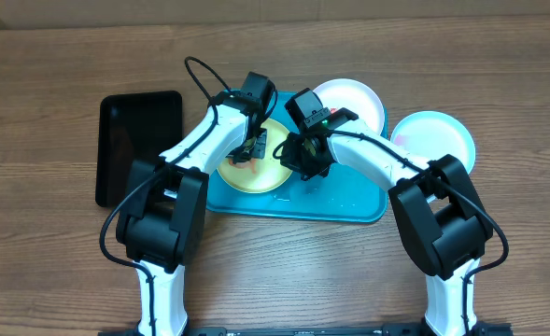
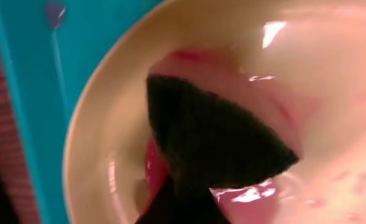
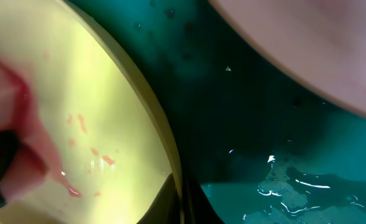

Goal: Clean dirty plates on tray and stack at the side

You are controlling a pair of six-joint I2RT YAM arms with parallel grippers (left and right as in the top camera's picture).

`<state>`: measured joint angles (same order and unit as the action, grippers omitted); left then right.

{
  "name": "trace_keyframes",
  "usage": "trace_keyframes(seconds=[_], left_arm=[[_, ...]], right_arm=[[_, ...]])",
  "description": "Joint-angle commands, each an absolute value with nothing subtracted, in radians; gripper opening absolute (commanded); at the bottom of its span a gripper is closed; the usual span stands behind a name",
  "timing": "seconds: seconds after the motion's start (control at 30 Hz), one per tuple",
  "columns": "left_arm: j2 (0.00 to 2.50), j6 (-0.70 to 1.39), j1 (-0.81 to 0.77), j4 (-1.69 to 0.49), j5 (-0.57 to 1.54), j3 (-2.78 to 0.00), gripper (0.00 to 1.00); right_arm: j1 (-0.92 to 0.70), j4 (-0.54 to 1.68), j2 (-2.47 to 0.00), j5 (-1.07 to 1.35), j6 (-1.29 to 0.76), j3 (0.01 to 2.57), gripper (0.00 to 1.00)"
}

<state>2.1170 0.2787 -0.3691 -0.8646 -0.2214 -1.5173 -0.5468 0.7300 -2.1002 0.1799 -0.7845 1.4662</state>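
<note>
The pale yellow-green plate [image 1: 240, 177] lies on the left part of the turquoise tray [image 1: 349, 198] and has a red smear [image 2: 189, 59]. My left gripper [image 1: 254, 149] is over this plate, shut on a dark sponge [image 2: 214, 137] that presses on the wet smear. My right gripper [image 1: 303, 166] is shut on the plate's right rim [image 3: 164, 134], with one finger on each side of it [image 3: 181, 202]. The white plate [image 1: 359, 98] overlaps the tray's far edge. The pale blue plate [image 1: 438, 140] lies on the table to the right of the tray.
A smaller black tray [image 1: 139, 140] lies on the table left of the turquoise tray. The tray floor near the right gripper is wet [image 3: 294, 186]. Both arms reach over the tray.
</note>
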Motion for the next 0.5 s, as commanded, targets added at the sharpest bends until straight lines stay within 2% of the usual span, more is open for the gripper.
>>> trace_keyframes(seconds=[0.0, 0.13, 0.27, 0.37, 0.47], left_arm=[[2.127, 0.242, -0.373, -0.91, -0.231, -1.495, 0.04], [2.127, 0.036, -0.374, -0.929, 0.091, -1.495, 0.04], [2.127, -0.023, -0.364, -0.891, 0.316, -1.495, 0.04], [2.127, -0.019, -0.356, -0.832, 0.393, -1.495, 0.04], [2.127, 0.044, -0.353, -0.785, 0.324, -1.495, 0.04]], right_arm=[[-0.544, 0.734, -2.1, 0.165, -0.773, 1.478, 0.04], [-0.544, 0.731, -2.1, 0.165, -0.77, 1.478, 0.04], [-0.544, 0.73, -2.1, 0.165, -0.77, 1.478, 0.04], [-0.544, 0.73, -2.1, 0.165, -0.77, 1.478, 0.04], [-0.544, 0.731, -2.1, 0.165, -0.77, 1.478, 0.04]])
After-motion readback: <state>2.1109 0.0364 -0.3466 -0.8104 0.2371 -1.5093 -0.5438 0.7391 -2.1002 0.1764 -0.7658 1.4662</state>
